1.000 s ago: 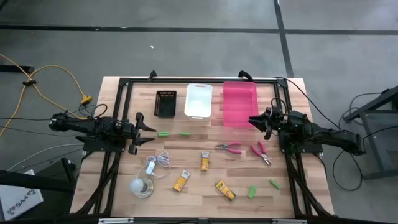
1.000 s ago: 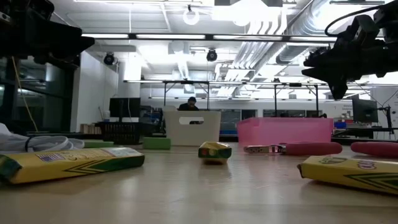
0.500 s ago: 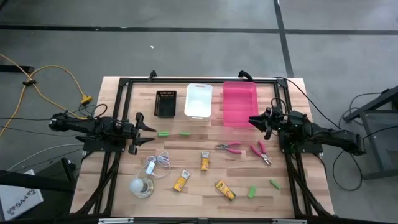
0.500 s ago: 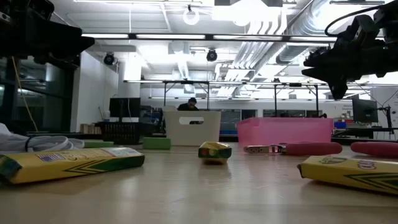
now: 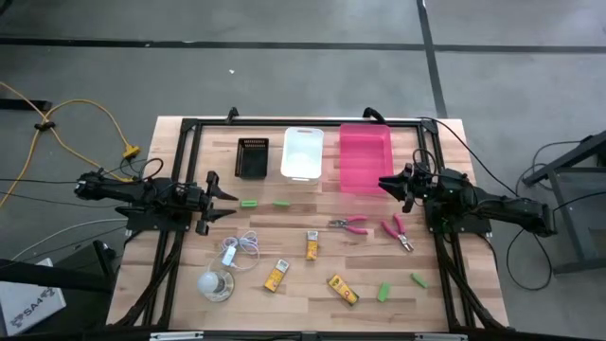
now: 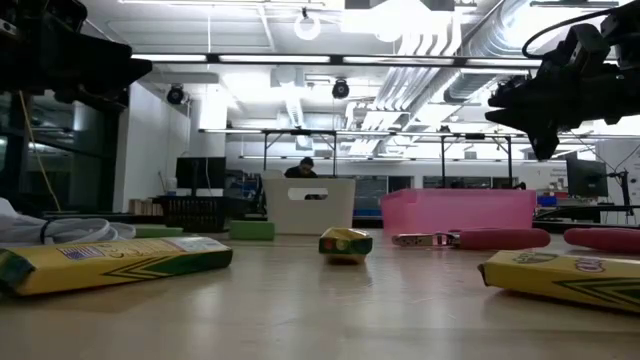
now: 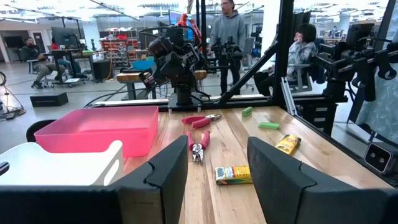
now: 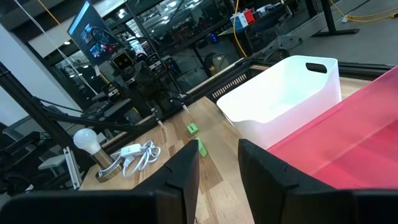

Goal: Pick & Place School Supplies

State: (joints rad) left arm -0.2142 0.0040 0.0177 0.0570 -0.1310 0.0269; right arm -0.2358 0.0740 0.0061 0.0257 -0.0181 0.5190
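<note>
School supplies lie scattered on the desk [image 5: 189,284], none of them held. Compared with the earlier frames, no item and neither arm has moved; the only visible change is a slight shift of the seated person [image 6: 305,168] in the room behind, in the low view.

Item positions, high view:
- Three yellow-orange packets: first packet [image 5: 311,245] near the desk's middle, second packet [image 5: 276,277] nearer the front edge, third packet [image 5: 343,290] to its right.
- Two pink-handled tools: first pink tool [image 5: 349,224] and second pink tool [image 5: 397,231], side by side, apart, in front of the pink bin [image 5: 365,156].
- Four green pieces: first green piece [image 5: 248,203] in front of the black basket and second green piece [image 5: 281,203] in front of the white bin's left edge; third green piece [image 5: 383,292] and fourth green piece [image 5: 418,279] near the front right.
- A black basket [image 5: 252,157] stands left of the white bin. A white cord [image 5: 239,248] and a bulb on a round base [image 5: 215,283] lie at the front left.

Left tool [image 5: 223,196]: raised above the desk's left side, fingers spread with a clear gap, nothing between them.

Right tool [image 5: 390,184]: raised beside the pink bin's near right corner, fingers parted by a narrower gap, holding nothing.
</note>
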